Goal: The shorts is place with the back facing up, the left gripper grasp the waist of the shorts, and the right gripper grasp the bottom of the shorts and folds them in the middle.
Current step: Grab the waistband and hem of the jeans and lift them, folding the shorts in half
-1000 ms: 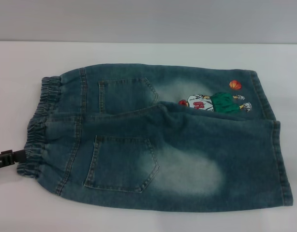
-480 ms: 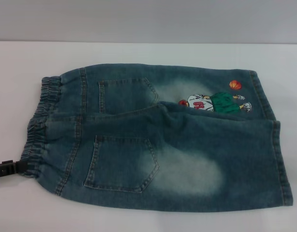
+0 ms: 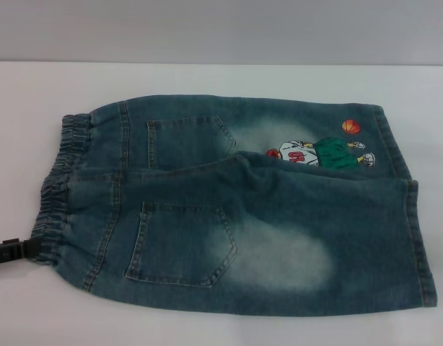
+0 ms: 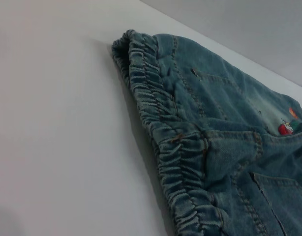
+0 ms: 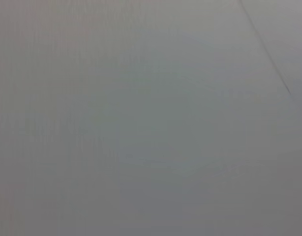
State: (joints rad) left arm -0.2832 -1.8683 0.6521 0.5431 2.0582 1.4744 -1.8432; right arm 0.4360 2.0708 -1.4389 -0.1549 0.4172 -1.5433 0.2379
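The shorts [image 3: 236,209] lie flat on the white table [image 3: 207,86] with both back pockets up. The ruffled waist [image 3: 55,194] points left, and the flat leg hems at the bottom [image 3: 421,238] point right, next to the cartoon print [image 3: 319,153]. My left gripper [image 3: 19,249] shows as a black block at the left edge of the head view, its tip against the near corner of the waist. The left wrist view looks along the gathered waistband [image 4: 161,128] from close by and shows no fingers. My right gripper is out of view.
Bare white table surrounds the shorts on all sides. A grey wall [image 3: 221,29] rises behind the table's far edge. The right wrist view holds only a plain grey surface [image 5: 141,123].
My left gripper has slid a little down along the near corner of the waistband. The shorts have not shifted.
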